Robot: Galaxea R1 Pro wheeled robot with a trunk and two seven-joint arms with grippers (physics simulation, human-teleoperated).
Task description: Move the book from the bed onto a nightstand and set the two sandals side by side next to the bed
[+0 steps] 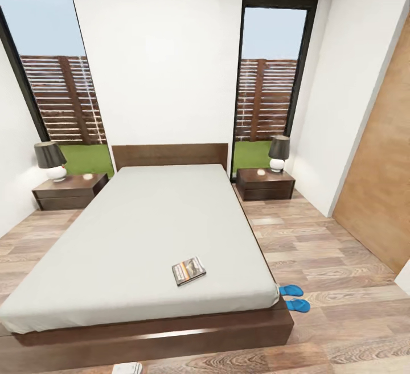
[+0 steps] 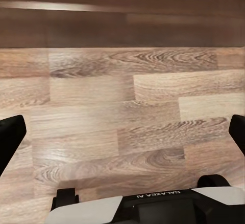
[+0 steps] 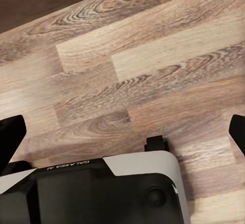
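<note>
Both grippers' fingers [image 2: 11,139] [image 3: 12,137] spread wide over floor — dark, orange-banded book [image 1: 188,271] lies on bed [image 1: 142,231].

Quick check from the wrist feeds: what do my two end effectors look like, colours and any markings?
Both look alike. The left end effector has two black fingers at the frame's edges and a body of white shell around a black panel, printed "GALAXEA AI" in small white letters. The right end effector has the same black fingers, white shell and black panel with matching lettering. No cables are visible.
</note>
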